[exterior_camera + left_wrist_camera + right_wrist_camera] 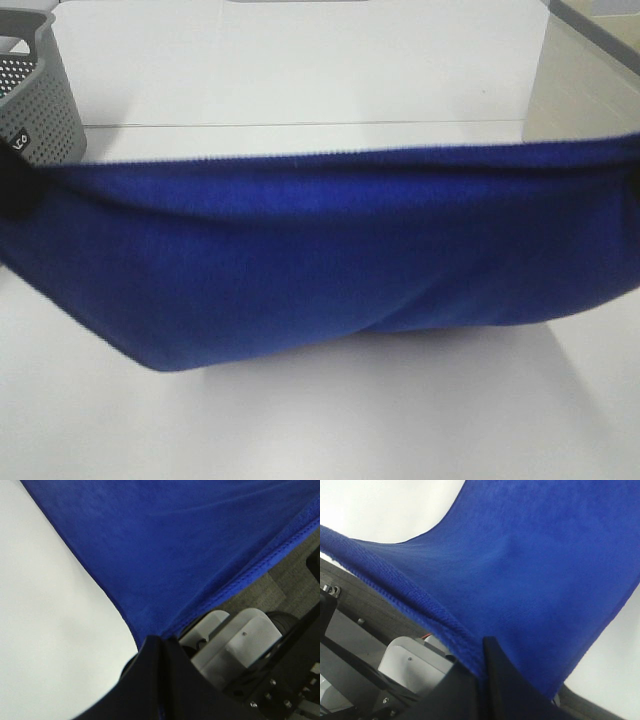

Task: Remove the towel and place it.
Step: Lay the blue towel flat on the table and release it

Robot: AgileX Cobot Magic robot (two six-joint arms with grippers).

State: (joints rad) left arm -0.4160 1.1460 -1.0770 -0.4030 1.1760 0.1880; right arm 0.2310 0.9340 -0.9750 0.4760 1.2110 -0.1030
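Towel: You have the large royal-blue plush rectangular towel (330, 270) hanging in the air over the white table top (300, 60), strung between both arms and out of the basket.
Long axis: In the high view it runs from 9 o'clock to 3 o'clock, across nearly the whole width.
Upper hem: It is pulled taut and close to level, and it faces 12 o'clock.
Belly: The loose cloth sags toward 6 o'clock and is deepest at about 7 o'clock from the towel's middle. You cannot tell whether that low point brushes the table.
Left gripper (159, 642): Its jaws are pinched narrow on the towel's 9 o'clock end, and the cloth fans away from it toward 3 o'clock.
Right gripper (482, 647): Its jaws are also pinched narrow, on the 3 o'clock end, and the cloth runs away from it toward 9 o'clock.
Nearer arm: Neither is nearer, since each holds one end. The heavier sag lies nearer your left arm.
Basket: The grey perforated plastic basket (40, 90) sits at about 10 o'clock from the towel's middle, behind the left end and apart from the cloth.
Tag: No white tag shows in any view.
Coming move: Judging from this, placing depends on keeping the 9-to-3 axis level, so lower both ends together and the belly should land first and the cloth spread flat.
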